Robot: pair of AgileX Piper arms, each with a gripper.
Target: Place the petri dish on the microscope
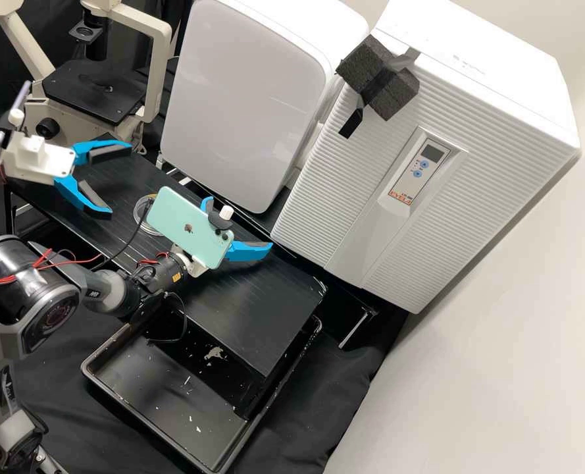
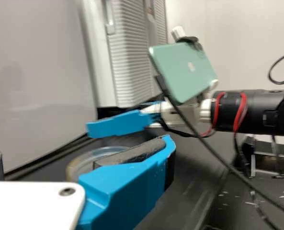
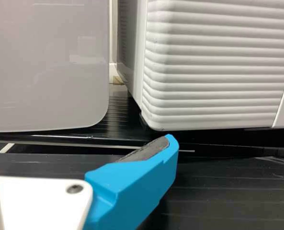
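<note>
Petri dish (image 2: 84,163) lay on the bench (image 1: 253,309) between our left claw (image 1: 121,178) and right claw (image 1: 239,222), both released. We judged it best to lower the left one level, astride the rim, and squeeze lightly. A phone (image 1: 187,227) masked part from above; a blue finger (image 2: 127,191), part from the left wrist.

- Clear, round petri dish (image 2: 83,164), lying flat on the black worktop (image 1: 259,309), partly hidden.
- Cream microscope (image 1: 159,72) with a flat black stage, standing upright near the worktop.
</note>
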